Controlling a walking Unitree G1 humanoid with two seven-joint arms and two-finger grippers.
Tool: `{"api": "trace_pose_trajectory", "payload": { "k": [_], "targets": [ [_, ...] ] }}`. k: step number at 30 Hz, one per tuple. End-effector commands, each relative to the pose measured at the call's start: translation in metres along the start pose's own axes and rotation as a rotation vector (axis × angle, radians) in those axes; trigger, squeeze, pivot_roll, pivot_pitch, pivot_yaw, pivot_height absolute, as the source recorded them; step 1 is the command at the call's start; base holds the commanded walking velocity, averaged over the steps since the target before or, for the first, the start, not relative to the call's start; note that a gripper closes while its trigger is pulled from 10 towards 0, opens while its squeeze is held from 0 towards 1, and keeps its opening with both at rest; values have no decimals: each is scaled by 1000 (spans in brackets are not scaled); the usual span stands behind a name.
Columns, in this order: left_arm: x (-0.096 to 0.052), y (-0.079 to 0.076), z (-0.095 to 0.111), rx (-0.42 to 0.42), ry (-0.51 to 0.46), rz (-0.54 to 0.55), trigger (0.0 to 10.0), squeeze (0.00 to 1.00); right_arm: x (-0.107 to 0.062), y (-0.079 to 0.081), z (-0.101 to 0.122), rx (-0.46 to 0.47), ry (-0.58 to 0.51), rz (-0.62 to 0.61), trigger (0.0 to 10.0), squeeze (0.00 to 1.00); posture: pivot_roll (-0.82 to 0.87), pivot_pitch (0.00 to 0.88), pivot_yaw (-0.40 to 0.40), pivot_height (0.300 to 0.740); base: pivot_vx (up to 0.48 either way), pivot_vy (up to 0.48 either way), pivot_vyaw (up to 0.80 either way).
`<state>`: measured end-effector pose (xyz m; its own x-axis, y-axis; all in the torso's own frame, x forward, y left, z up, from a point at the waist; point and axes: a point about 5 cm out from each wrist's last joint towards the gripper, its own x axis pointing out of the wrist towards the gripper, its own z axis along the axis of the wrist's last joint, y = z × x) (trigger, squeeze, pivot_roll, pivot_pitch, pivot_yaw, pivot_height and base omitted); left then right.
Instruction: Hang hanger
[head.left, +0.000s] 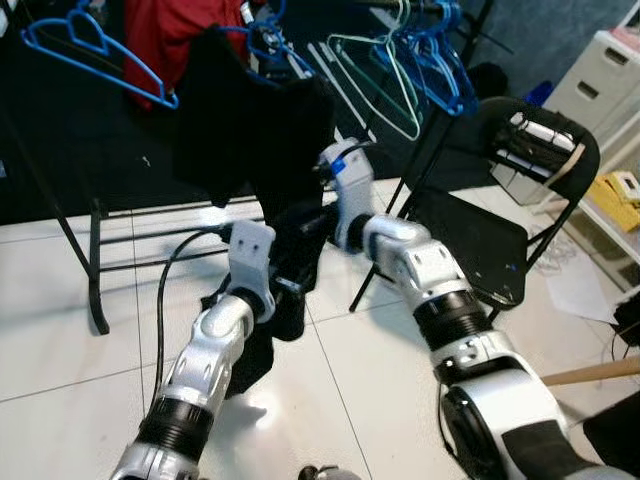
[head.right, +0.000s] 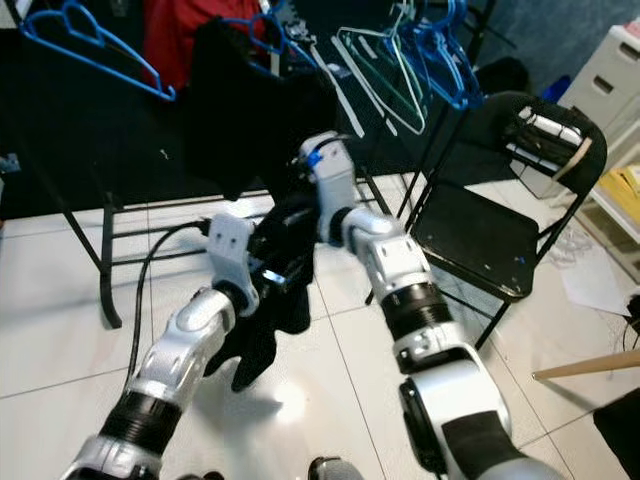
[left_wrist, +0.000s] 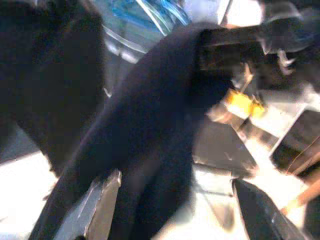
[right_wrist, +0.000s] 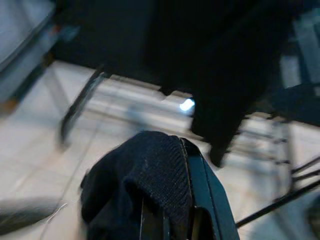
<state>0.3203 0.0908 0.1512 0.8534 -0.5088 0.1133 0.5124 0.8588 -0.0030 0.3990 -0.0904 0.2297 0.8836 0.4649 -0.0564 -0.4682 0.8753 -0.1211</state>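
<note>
Left eye view: a black garment (head.left: 290, 265) is held up between the two arms before a clothes rack (head.left: 95, 260), from whose top blue hangers (head.left: 440, 60) and pale green ones (head.left: 375, 75) hang, with another dark garment (head.left: 250, 120) and a red one (head.left: 175, 35) beside them. The left gripper (head.left: 285, 285) and the right gripper (head.left: 310, 225) are buried in the cloth; no hanger inside the held garment can be made out. A folding chair (head.left: 490, 230) stands just beside the right arm, and a cable (head.left: 165, 290) runs along the left arm to its gripper.

Right eye view: the same layout is seen, with the cloth's lower end drooping close to the floor. Open room is judged to lie above and towards the rack's left side, near a lone blue hanger (head.right: 90, 45); to the right, the chair back and the crowded hangers leave little clearance.

Left wrist view: the fingers (left_wrist: 102, 205) are spread apart with cloth draped between them, so the jaws stand open and nothing is clamped.

Right wrist view: the jaws are closed on a fold of the black cloth.

With one pinch bearing the load, the garment could slip or sag. A lift could snag the hanging garment or neighbouring hangers, and a rightward swing could strike the chair.
</note>
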Motion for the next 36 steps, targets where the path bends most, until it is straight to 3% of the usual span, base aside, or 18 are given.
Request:
{"api": "trace_pose_trajectory", "payload": {
  "k": [1, 3, 7, 12, 13, 14, 16, 18, 19, 20, 22, 26, 36],
  "targets": [
    [-6, -11, 5, -19, -51, -108, 10000, 0, -5, -23, 19, -6, -117, -126, 0, 0, -168, 152, -156, 740, 0, 0, 0],
    [-6, -11, 5, -19, -51, -108, 10000, 0, -5, -23, 19, -6, -117, -126, 0, 0, -168, 152, -156, 740, 0, 0, 0],
    [-9, -15, 11, -2, -90, -147, 10000, 0, -11, -40, 24, 24, -144, -187, 0, 0, -161, 148, -148, 740, 0, 0, 0],
    [-8, -13, 11, 18, -76, -123, 10000, 0, -12, -43, 22, 26, -142, -191, 0, 0, -157, 146, -141, 740, 0, 0, 0],
    [-5, 2, 9, 67, -22, -4, 10000, 0, -15, -44, 13, 28, -135, -191, 0, 0, -154, 144, -133, 740, 0, 0, 0],
    [-5, 2, 9, 67, -22, -4, 10000, 0, -15, -44, 13, 28, -135, -191, 0, 0, -154, 144, -133, 740, 0, 0, 0],
    [1, 30, 16, 106, 11, 214, 10000, 0, -19, -42, -5, 36, -119, -189, 0, 0, -152, 144, -130, 740, 0, 0, 0],
    [1, 30, 16, 106, 11, 214, 10000, 0, -19, -42, -5, 36, -119, -189, 0, 0, -152, 144, -130, 740, 0, 0, 0],
    [5, 36, 26, 73, -32, 255, 10000, 0, -20, -40, -12, 42, -112, -185, 0, 0, -153, 143, -126, 740, 0, 0, 0],
    [5, 36, 26, 73, -32, 255, 10000, 0, -20, -40, -12, 42, -112, -185, 0, 0, -153, 143, -126, 740, 0, 0, 0],
    [9, 39, 44, 22, -131, 262, 10000, 0, -23, -36, -20, 54, -104, -185, 0, 0, -160, 138, -114, 740, 0, 0, 0],
    [10, 43, 54, 20, -174, 264, 10000, 0, -27, -31, -32, 72, -86, -188, 0, 0, -160, 137, -112, 740, 0, 0, 0],
    [11, 46, 55, 108, -139, 284, 10000, 0, -34, -23, -49, 102, -58, -194, 0, 0, -160, 137, -112, 740, 0, 0, 0]
  ]
}}
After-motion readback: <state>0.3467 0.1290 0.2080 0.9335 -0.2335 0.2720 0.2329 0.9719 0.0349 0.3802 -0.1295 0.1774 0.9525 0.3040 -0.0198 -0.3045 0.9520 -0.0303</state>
